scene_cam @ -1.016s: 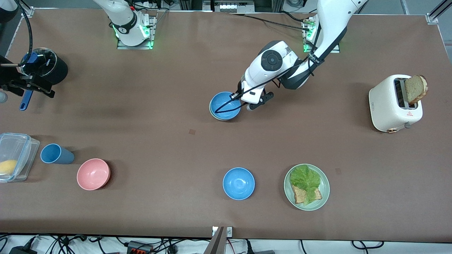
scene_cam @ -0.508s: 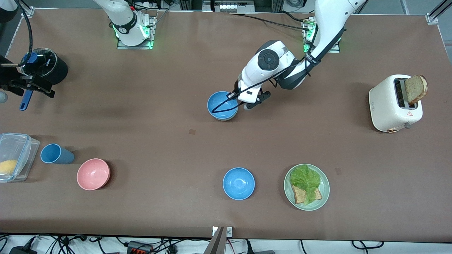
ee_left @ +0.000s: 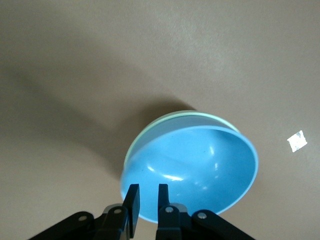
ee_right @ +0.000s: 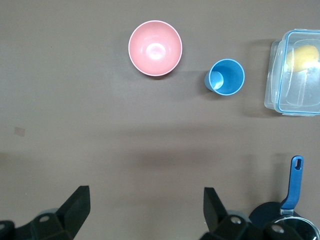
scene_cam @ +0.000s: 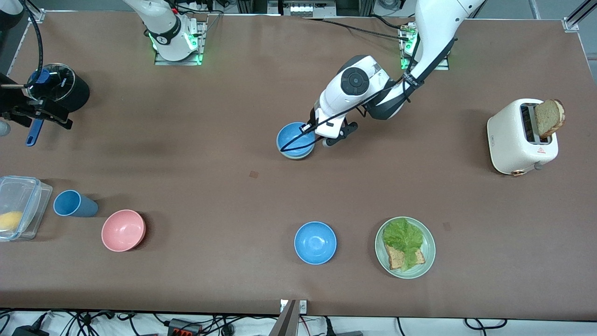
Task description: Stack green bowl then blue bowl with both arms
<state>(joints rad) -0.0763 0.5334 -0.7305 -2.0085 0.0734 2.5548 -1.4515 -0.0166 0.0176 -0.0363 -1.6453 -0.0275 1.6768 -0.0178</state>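
In the upper middle of the frame, the blue bowl (scene_cam: pixel 295 138) sat inside the green bowl (ee_left: pixel 167 117), of which only a thin pale rim showed under and around it. That was the change you should note. Half a second earlier the blue bowl had stood a little off toward the right arm's end and hid nearly all of the green rim. Now it had come back over the green one, so the sliver of green showed again along its lower edge.

Your left gripper (scene_cam: pixel 311 132) had moved with it. In the left wrist view its two fingers stood close together astride the blue bowl's rim, one inside and one outside. I judged it to be letting go of that rim rather than still pinching it. The blue bowl looked slightly tipped in that view, with the green rim showing along one side only, which fits a bowl just being released.

Your right gripper (ee_right: pixel 145 202) waited with its fingers spread wide and nothing between them. It hung high over the right arm's end of the counter (scene_cam: pixel 186 140), looking down on the pink bowl (ee_right: pixel 155 48) and the cup (ee_right: pixel 226 77).

The other blue bowl (scene_cam: pixel 315 242) lay untouched in the lower middle of the frame.

For the task, this meant the stack was all but made. What remained, as I read it, was to finish opening the left gripper and lift clear without dragging the blue bowl.
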